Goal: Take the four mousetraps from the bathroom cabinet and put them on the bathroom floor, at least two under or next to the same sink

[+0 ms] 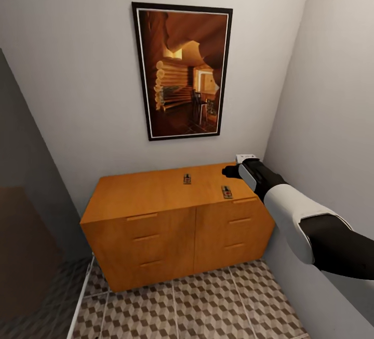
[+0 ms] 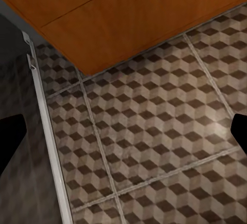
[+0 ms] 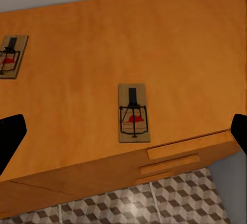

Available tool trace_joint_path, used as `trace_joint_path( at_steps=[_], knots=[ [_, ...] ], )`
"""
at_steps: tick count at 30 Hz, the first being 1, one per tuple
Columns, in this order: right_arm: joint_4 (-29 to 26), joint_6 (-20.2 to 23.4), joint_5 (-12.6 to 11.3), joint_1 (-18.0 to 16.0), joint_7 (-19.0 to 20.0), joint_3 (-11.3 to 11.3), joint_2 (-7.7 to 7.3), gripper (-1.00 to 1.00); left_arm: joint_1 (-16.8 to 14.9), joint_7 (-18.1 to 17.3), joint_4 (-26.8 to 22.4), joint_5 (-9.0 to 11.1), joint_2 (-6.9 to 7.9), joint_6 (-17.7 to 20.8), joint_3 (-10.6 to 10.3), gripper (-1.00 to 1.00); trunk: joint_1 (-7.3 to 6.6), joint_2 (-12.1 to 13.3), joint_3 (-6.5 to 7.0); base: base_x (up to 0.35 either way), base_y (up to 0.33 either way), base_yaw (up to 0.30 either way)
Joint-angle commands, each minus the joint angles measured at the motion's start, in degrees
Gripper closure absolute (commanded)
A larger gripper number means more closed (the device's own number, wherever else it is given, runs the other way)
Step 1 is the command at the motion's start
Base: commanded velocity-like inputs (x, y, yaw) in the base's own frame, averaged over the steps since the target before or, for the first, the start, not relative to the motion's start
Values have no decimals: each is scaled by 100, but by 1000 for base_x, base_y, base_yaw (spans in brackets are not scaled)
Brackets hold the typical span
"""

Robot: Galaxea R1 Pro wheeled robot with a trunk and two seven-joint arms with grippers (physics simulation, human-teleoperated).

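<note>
Right gripper (image 3: 123, 131) wide open and empty over the cabinet (image 1: 156, 193) top, nearer mousetrap (image 3: 134, 113) at its front edge, long axis front-to-back, second mousetrap (image 3: 11, 55) farther back, left wrist view facing bathroom floor (image 2: 154, 131), left gripper (image 2: 123, 136) spread.

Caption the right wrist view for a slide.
Open right end effector above a mousetrap near the cabinet top's front edge.

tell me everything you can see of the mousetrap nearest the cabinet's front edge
The mousetrap is a small flat rectangular tan board, wood by its look, with black wire across it and a red mark mid-board. It lies flat on the cabinet top, right by the front edge above the right-hand drawers, its long side running front to back. Nothing touches it but the top. The right gripper hangs above it, fingers spread wide.
</note>
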Motion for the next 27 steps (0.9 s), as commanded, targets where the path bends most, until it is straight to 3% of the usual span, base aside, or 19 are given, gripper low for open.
trace_joint_path(
  at_steps=[1, 11, 27],
  knots=[
    [-1, 24, -63, -5, -42, 42, -13, -100, -11, 42, 26, -3, -5, -30, -47, -100, 5, -13, -13, 116, 0, 0],
    [21, 23, -38, 2, -39, 50, -46, -100, -11, 42, 27, -3, -5, -30, -47, -100, 5, -13, -13, 117, 0, 0],
    [31, 23, 299, 11, -46, 54, -51, -100, -11, 44, 25, -3, -5, -30, -47, -100, 5, -13, -18, 74, 0, 0]
  ],
)
